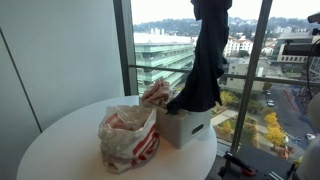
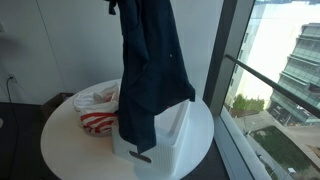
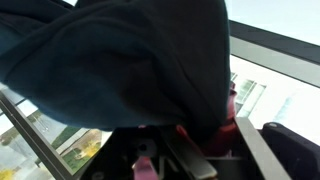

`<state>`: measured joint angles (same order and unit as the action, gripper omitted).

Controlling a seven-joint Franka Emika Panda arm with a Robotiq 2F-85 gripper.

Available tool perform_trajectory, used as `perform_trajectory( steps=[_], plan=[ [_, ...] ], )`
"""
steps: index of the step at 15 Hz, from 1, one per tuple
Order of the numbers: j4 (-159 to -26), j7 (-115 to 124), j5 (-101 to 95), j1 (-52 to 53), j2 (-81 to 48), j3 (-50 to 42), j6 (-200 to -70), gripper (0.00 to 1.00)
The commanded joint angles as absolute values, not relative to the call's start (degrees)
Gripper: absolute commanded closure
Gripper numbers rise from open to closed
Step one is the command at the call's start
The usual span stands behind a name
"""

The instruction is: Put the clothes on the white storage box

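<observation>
There is one round white table (image 1: 55, 140), with one white rectangular plastic storage box (image 1: 188, 126) at its right and one crumpled red-and-white plastic bag (image 1: 128, 138) near left. One dark navy fabric garment (image 1: 205, 60) and one pale crumpled cloth (image 1: 155, 93) complete the count.

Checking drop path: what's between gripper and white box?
Only the dark garment, hanging down to the white storage box; shows in both exterior views.

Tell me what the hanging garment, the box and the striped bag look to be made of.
Garment: soft cloth, dark navy and matte; it drapes in loose folds. Box: probably rigid plastic, white and smooth, with a moulded handle slot. Bag: thin plastic film, red and white, slightly glossy and heavily crinkled.
</observation>
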<state>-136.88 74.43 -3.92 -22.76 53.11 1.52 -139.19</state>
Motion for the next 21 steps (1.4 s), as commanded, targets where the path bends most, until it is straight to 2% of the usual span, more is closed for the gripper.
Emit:
perform_trajectory(
  steps=[1, 8, 15, 21],
  plan=[
    [-139.04, 73.32, -4.60, -23.18, 45.10, 3.90, -149.75, 0.95],
    [-139.44, 70.99, -4.72, -20.07, 20.62, 9.85, -160.31, 0.95],
    [-133.55, 69.37, -6.55, -14.29, 4.98, 5.64, -146.77, 0.95],
    [-126.28, 67.66, -5.57, -9.64, -6.82, -0.62, -140.89, 0.95]
  ],
)
